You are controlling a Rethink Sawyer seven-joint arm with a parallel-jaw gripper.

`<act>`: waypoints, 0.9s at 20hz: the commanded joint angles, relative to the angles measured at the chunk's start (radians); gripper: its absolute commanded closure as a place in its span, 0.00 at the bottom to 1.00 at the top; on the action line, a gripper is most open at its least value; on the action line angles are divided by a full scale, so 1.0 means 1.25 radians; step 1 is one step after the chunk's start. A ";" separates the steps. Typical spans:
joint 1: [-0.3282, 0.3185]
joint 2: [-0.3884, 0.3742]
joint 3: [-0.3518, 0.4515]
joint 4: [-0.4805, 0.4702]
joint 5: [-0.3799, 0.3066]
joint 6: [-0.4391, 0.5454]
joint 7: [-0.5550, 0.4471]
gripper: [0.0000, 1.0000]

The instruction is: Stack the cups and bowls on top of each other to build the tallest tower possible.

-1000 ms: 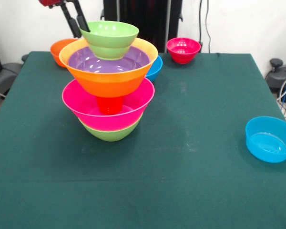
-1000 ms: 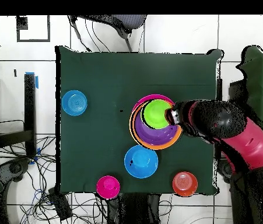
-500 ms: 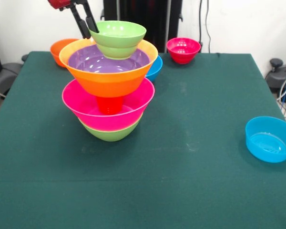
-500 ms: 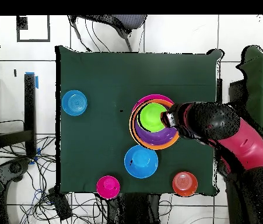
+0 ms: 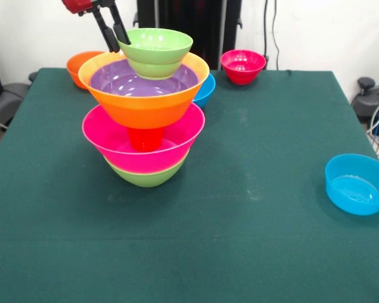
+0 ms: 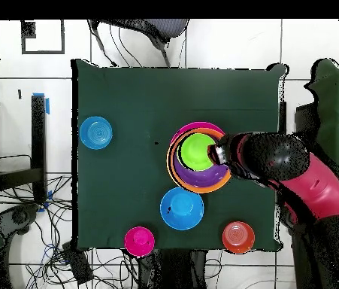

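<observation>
The tower [image 5: 143, 120] stands left of centre: a green bowl [image 5: 145, 175] lowest, a pink bowl [image 5: 114, 142], an upturned red cup [image 5: 145, 138], then a large orange bowl [image 5: 142, 107] with a purple bowl [image 5: 123, 81] nested in it. A small green bowl [image 5: 158, 52] is held over the top, slightly tilted. My gripper [image 5: 119, 43] is shut on that bowl's left rim. From above, the gripper [image 6: 216, 154] sits at the right side of the green bowl [image 6: 197, 149] over the tower [image 6: 195, 177].
A small orange bowl [image 5: 79, 63], a blue bowl [image 5: 206, 91] and a small red bowl [image 5: 242, 66] stand behind the tower. A small blue bowl [image 5: 357, 184] sits near the right edge. Overhead: blue bowl [image 6: 182, 208], red bowl [image 6: 139, 241], orange bowl [image 6: 238, 237], small blue bowl [image 6: 96, 132].
The gripper and the small green bowl have shifted a little to the right in the front view since a second ago. Hardly anything moved in the last half second.
</observation>
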 commanded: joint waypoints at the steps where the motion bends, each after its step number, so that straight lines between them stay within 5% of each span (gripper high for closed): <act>1: -0.001 0.066 0.045 0.038 -0.011 -0.049 0.077 1.00; 18: -0.034 0.058 0.052 0.083 -0.033 -0.069 0.051 1.00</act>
